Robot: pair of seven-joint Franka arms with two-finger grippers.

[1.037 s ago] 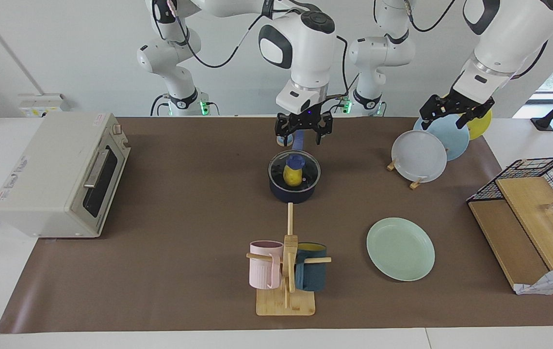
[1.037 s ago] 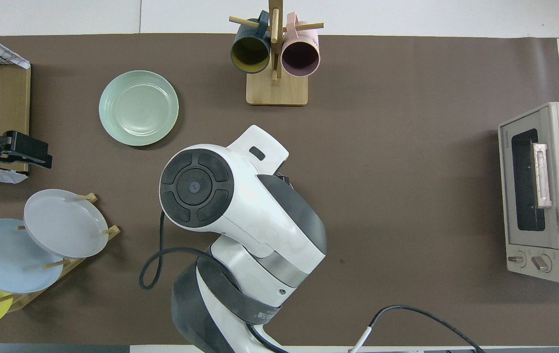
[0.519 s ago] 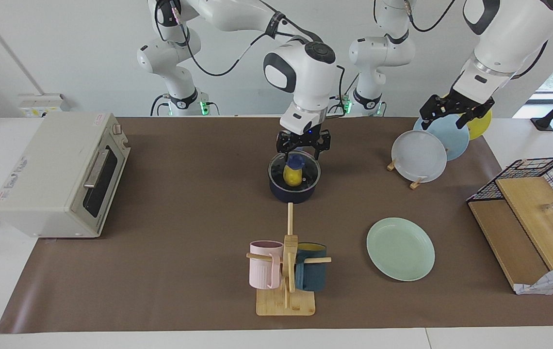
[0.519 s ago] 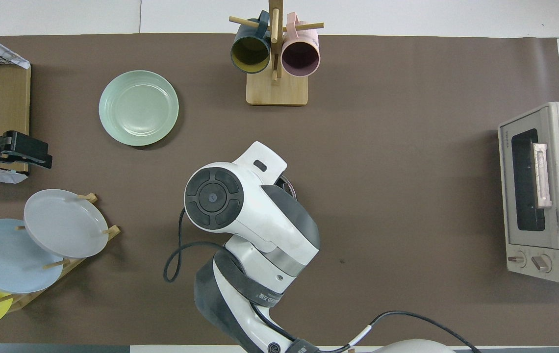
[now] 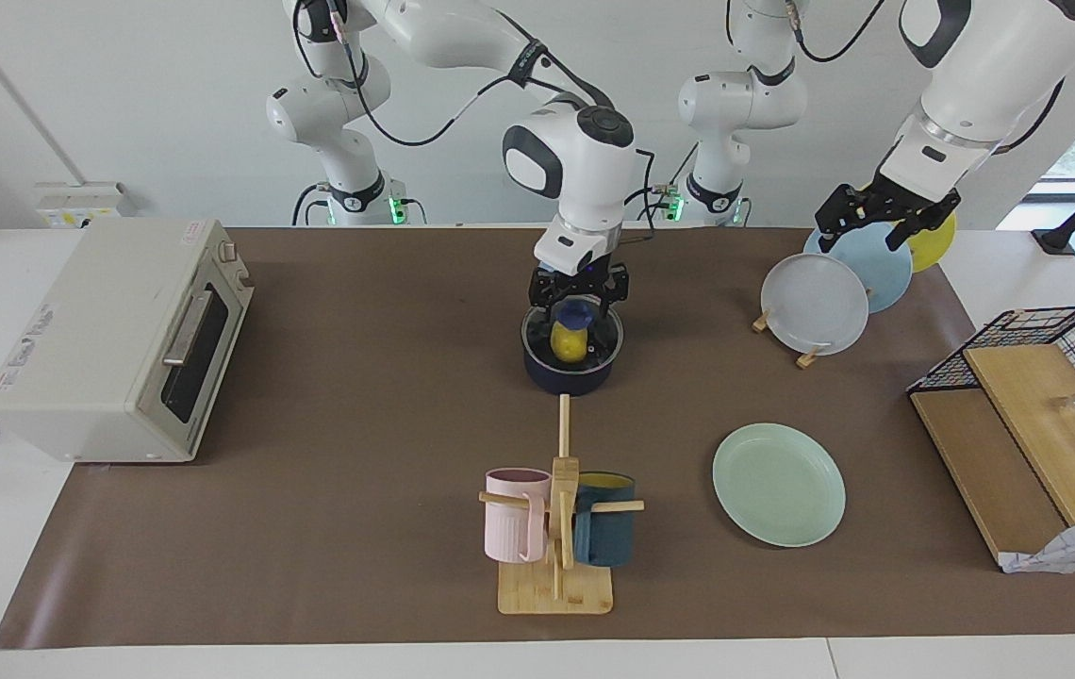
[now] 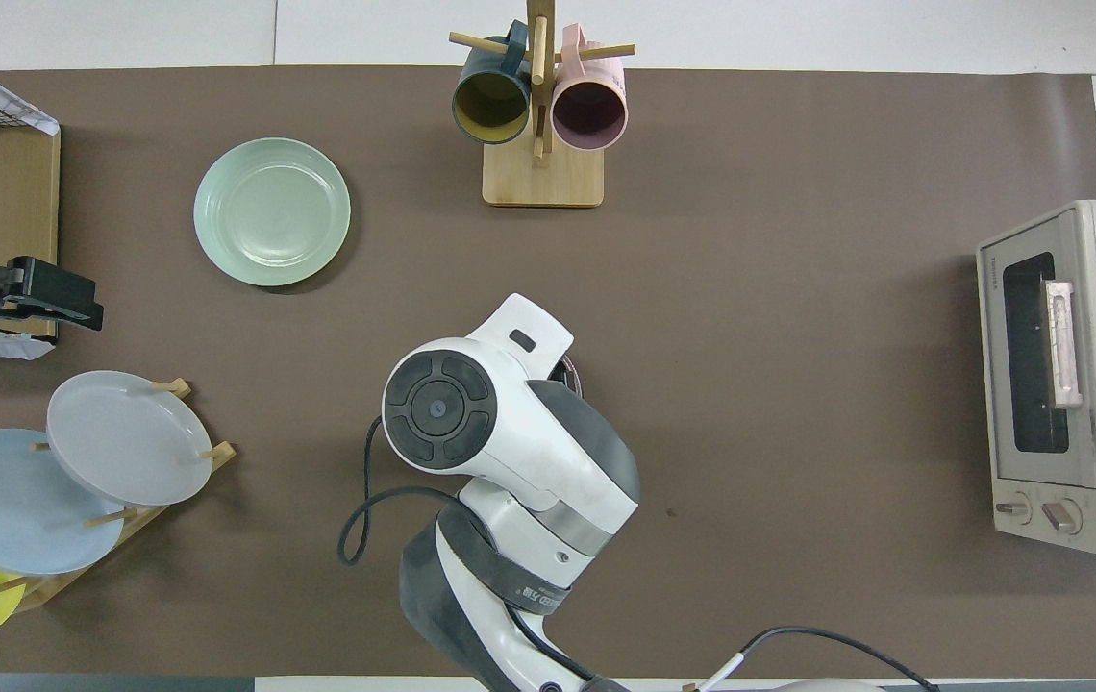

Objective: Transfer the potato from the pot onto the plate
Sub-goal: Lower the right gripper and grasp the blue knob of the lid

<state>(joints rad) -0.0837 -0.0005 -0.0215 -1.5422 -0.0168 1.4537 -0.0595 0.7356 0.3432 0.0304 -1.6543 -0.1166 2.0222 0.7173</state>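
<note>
While the right gripper point(image 5: 578, 304) hangs spread over the pot point(image 5: 572, 370), the lid knob point(image 5: 577, 312) should be centred between the fingers. The left gripper point(image 5: 884, 223) waits spread over the plate rack point(image 5: 806, 356).

The pot point(image 5: 573, 363) stands mid-surface point(image 5: 358, 377) with the potato point(image 5: 570, 343) in it, and the right end effector point(image 5: 577, 304) hangs just over the pot's rim. Farther from the robots than the pot is the mug rack point(image 5: 556, 528), with a mug hung on each side. The plate point(image 5: 779, 484) lies beside the mug rack, toward the left arm's end. The plate stand point(image 5: 816, 297) with its leaning plates sits nearer the robots than the plate, and the left end effector point(image 5: 877, 222) hovers over it. The toaster oven point(image 5: 118, 339) sits at the right arm's end, the wire basket point(image 5: 1037, 349) at the left arm's end.
</note>
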